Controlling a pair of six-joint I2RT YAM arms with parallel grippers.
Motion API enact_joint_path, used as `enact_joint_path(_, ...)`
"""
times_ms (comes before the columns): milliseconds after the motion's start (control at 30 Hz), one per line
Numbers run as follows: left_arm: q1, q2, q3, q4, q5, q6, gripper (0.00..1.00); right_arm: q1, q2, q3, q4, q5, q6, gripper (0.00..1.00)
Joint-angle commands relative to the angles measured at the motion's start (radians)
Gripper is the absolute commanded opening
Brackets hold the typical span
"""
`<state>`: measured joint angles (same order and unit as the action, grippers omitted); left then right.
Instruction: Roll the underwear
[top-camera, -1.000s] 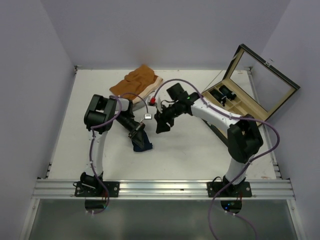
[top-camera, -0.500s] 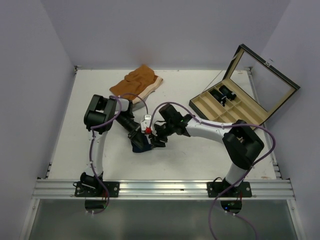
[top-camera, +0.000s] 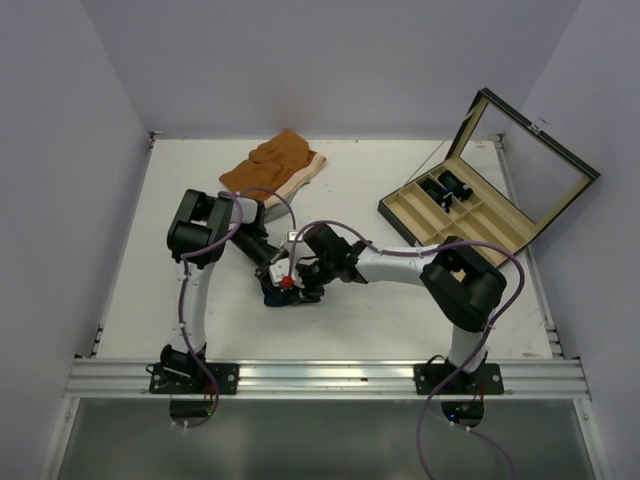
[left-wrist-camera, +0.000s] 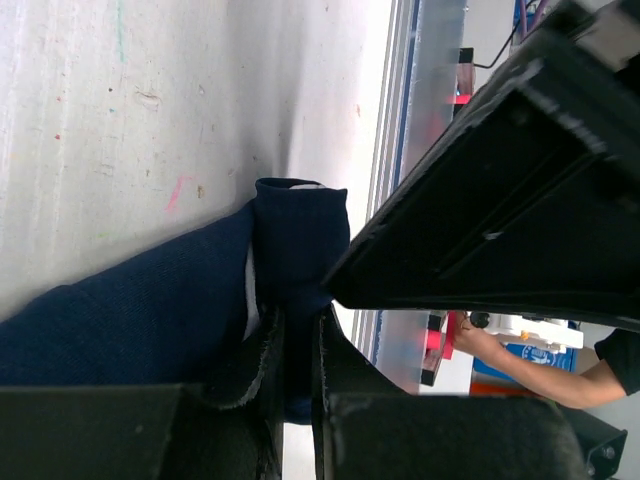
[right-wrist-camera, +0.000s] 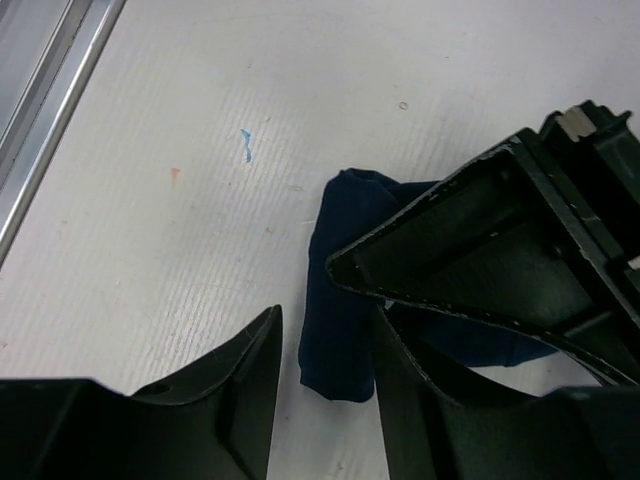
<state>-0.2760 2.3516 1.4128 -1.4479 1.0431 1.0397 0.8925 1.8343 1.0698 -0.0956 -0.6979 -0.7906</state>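
**Underwear pinched on the left, right jaws astride its free end**

Underwear (top-camera: 284, 294) lies on the table (top-camera: 400, 310) a little left of centre, near my edge and just ahead of both arms. It is a small navy bundle, mostly covered from above by the two grippers meeting over it. From the right wrist it reads as a folded band (right-wrist-camera: 340, 300), its long axis running straight away from that camera, with one blunt end toward me and the rest passing under the other arm's hardware.

My left gripper (left-wrist-camera: 295, 400) has its jaws nearly together with navy cloth and a sliver of white trim caught between them, so I take it to be gripping the underwear. The folded edge (left-wrist-camera: 300, 230) stands just beyond its fingertips.

My right gripper (right-wrist-camera: 325, 375) has its jaws apart, one on each side of the band's near end. I can't tell whether either finger touches the cloth, and nothing is held there.

So the band's end sits between the right jaws, its length in line with them, and the right arm is the one placed to take it. I judge the roll barely begun. The risk is the two grippers crowding each other, since they are almost touching.

The orange shorts (top-camera: 272, 165) and the open box (top-camera: 480, 200) sit well apart, at the far side.
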Motion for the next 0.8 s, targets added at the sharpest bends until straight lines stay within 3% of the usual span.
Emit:
enact_joint_path(0, 0.003, 0.071, -0.048, 0.184, -0.153, 0.046, 0.11, 0.013, 0.029, -0.005, 0.039, -0.015, -0.036, 0.42)
enact_joint_path(67, 0.001, 0.067, -0.052, 0.19, -0.155, 0.04, 0.11, 0.013, 0.054, 0.004, 0.024, -0.014, -0.036, 0.35)
enact_joint_path(233, 0.001, 0.054, -0.064, 0.208, -0.153, 0.04, 0.14, 0.013, 0.108, 0.042, -0.033, -0.003, -0.042, 0.34)
enact_joint_path(300, 0.001, 0.051, -0.069, 0.21, -0.153, 0.042, 0.15, 0.013, 0.112, 0.042, -0.035, 0.003, -0.044, 0.38)
enact_joint_path(333, 0.001, 0.051, -0.072, 0.21, -0.152, 0.043, 0.16, 0.011, 0.117, 0.045, -0.042, 0.006, -0.041, 0.48)
enact_joint_path(367, 0.001, 0.049, -0.072, 0.211, -0.153, 0.045, 0.16, 0.013, 0.12, 0.047, -0.046, 0.008, -0.039, 0.5)
enact_joint_path(467, 0.001, 0.052, -0.072, 0.208, -0.15, 0.048, 0.16, 0.013, 0.121, 0.039, -0.033, 0.018, -0.032, 0.52)
enact_joint_path(567, 0.001, 0.054, -0.066, 0.204, -0.152, 0.051, 0.17, 0.013, 0.118, 0.039, -0.035, 0.018, -0.029, 0.35)
enact_joint_path(600, 0.001, 0.054, -0.064, 0.204, -0.153, 0.051, 0.17, 0.011, 0.115, 0.036, -0.024, 0.014, -0.027, 0.22)
enact_joint_path(700, 0.001, 0.049, -0.067, 0.208, -0.152, 0.052, 0.17, 0.013, 0.103, 0.036, -0.021, 0.009, -0.015, 0.08)
enact_joint_path(733, 0.003, 0.048, -0.067, 0.211, -0.152, 0.049, 0.17, 0.014, 0.103, 0.039, -0.026, 0.012, 0.002, 0.11)
enact_joint_path(767, 0.003, 0.049, -0.069, 0.212, -0.152, 0.048, 0.17, 0.013, 0.102, 0.053, -0.03, 0.018, 0.016, 0.32)
